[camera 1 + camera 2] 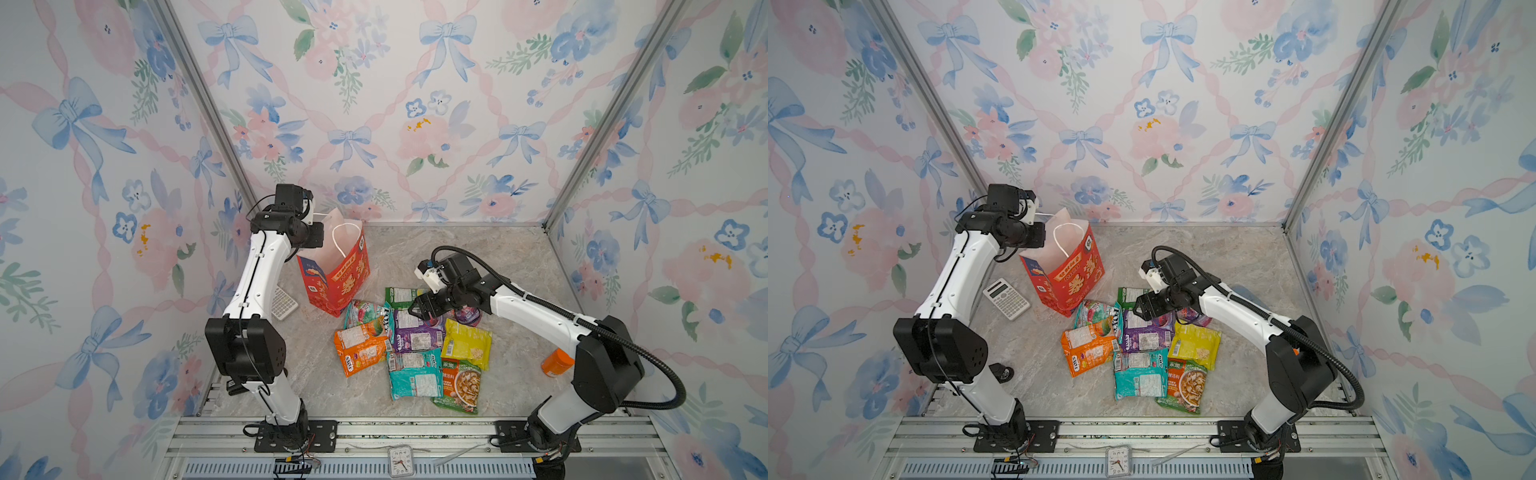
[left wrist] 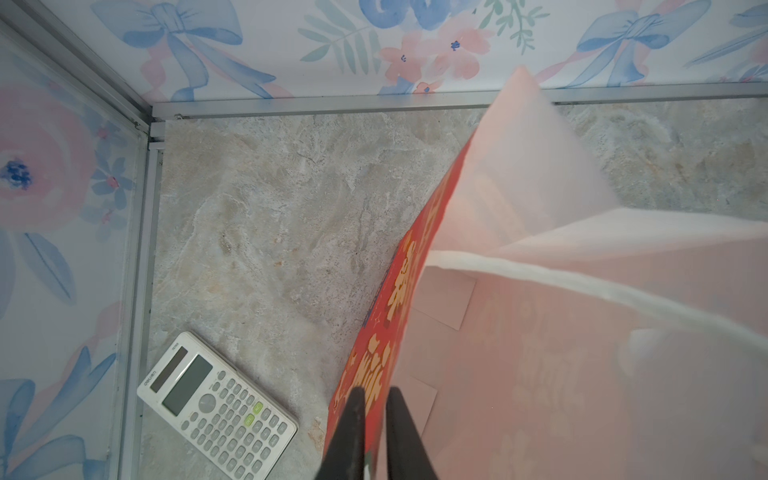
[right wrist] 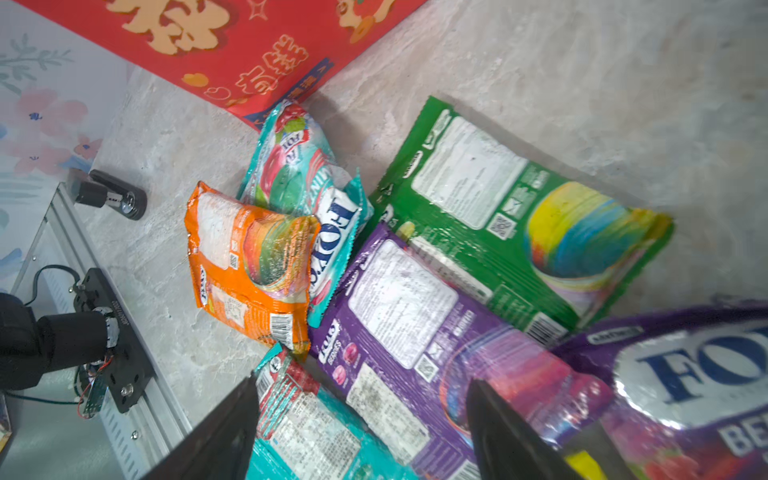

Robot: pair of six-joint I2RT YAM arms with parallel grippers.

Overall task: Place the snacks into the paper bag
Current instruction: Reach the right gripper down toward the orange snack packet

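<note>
The red paper bag (image 1: 341, 279) (image 1: 1073, 276) stands open at the back left, its white inside showing. My left gripper (image 2: 377, 401) is shut on its left wall (image 2: 397, 303), one finger outside and one inside. The snacks lie in a heap in front of the bag: orange (image 1: 360, 347), teal (image 1: 415, 374), purple (image 1: 417, 336), yellow (image 1: 466, 343) and green (image 1: 400, 296) packets. My right gripper (image 1: 420, 312) (image 3: 363, 380) hovers open just over the purple packet (image 3: 407, 316), next to the teal one (image 3: 307, 428), holding nothing.
A white calculator (image 1: 1006, 298) (image 2: 216, 407) lies left of the bag. An orange-capped bottle (image 1: 557, 362) sits behind the right arm. A small black object (image 1: 1003, 372) rests near the left arm's base. A clock (image 1: 401, 459) lies on the front rail.
</note>
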